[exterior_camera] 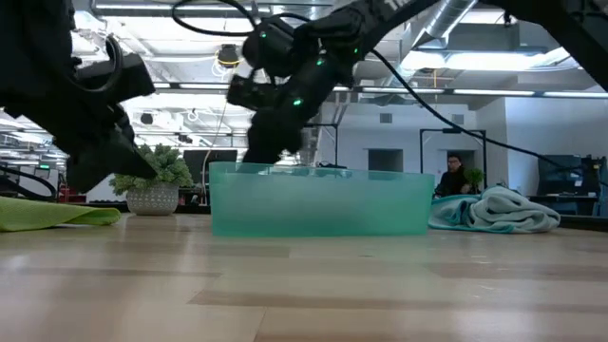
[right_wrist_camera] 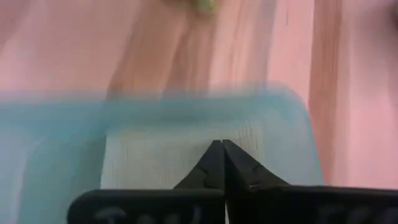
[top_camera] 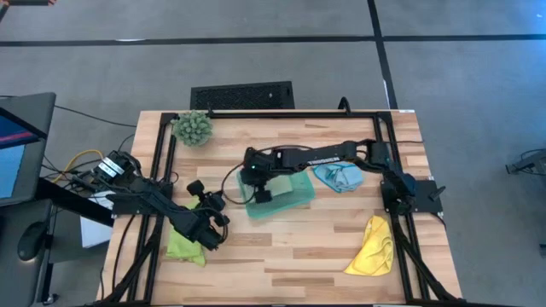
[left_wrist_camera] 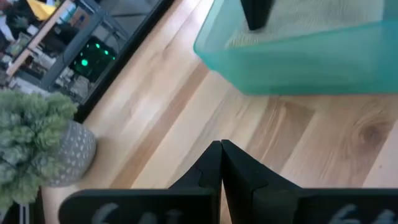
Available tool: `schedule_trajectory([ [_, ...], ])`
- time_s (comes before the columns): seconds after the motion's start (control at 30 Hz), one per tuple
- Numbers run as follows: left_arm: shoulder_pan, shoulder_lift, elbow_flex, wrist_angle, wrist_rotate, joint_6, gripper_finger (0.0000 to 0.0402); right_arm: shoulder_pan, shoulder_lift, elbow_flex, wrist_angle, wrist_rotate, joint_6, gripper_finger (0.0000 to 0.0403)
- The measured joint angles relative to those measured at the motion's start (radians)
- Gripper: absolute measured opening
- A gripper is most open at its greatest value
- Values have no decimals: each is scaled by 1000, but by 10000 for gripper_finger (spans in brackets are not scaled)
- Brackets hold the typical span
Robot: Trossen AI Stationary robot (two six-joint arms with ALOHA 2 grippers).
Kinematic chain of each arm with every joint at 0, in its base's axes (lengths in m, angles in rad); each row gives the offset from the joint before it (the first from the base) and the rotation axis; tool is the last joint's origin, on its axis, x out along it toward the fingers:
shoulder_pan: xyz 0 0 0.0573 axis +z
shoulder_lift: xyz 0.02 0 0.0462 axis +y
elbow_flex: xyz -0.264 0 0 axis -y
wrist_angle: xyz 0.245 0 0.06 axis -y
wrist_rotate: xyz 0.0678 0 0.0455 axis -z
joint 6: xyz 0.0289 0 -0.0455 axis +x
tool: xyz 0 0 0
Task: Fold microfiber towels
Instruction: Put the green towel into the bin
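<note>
Progress looks to be about one towel in four, judging by how the cloths lie. The teal tray (top_camera: pixel 286 198) sits near the middle of the table (top_camera: pixel 281 256), and inside it a pale sage green towel (right_wrist_camera: pixel 180 158) lies flat and squared off, which reads as a finished fold already put away. The right gripper (top_camera: pixel 253 181) reaches in from the right side of the table and hangs over the tray's left end, directly above that pale towel; its fingers are pressed together with nothing between them, so I judge the towel to be released and lying on its own. Three towels appear unfolded. The light blue towel (top_camera: pixel 339 176) is a rumpled heap just beside the tray's right end, touching or nearly touching it. The yellow towel (top_camera: pixel 372 248) lies crumpled well apart, by the table's front right frame. The lime green towel (top_camera: pixel 183 246) is bunched at the front left, partly under the left arm. The left gripper (top_camera: pixel 207 228) waits above the table close to that lime towel, its fingers also closed together and empty, pointing across the bare wood toward the tray. A spiky green plant ball (top_camera: pixel 193 128) in a small pot stands at the back left corner, clear of the work. What is left, then, seems to be spreading, folding and stowing the blue, yellow and lime cloths
</note>
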State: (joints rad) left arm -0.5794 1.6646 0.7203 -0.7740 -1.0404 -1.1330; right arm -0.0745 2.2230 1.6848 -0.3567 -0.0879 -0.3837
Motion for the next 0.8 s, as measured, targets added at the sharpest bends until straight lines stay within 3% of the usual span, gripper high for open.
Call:
schedule_trajectory([
  [0.17,27,0,-4,39,8,36,0,16,46,5,105,5,11,31],
  [0.33,36,0,1,51,15,72,0,13,28,-1,105,12,12,18],
  [0.53,36,0,1,51,18,74,0,-13,-68,2,-23,13,47,9],
  [0.8,35,0,1,53,38,74,0,-21,-8,-16,36,7,177,20],
])
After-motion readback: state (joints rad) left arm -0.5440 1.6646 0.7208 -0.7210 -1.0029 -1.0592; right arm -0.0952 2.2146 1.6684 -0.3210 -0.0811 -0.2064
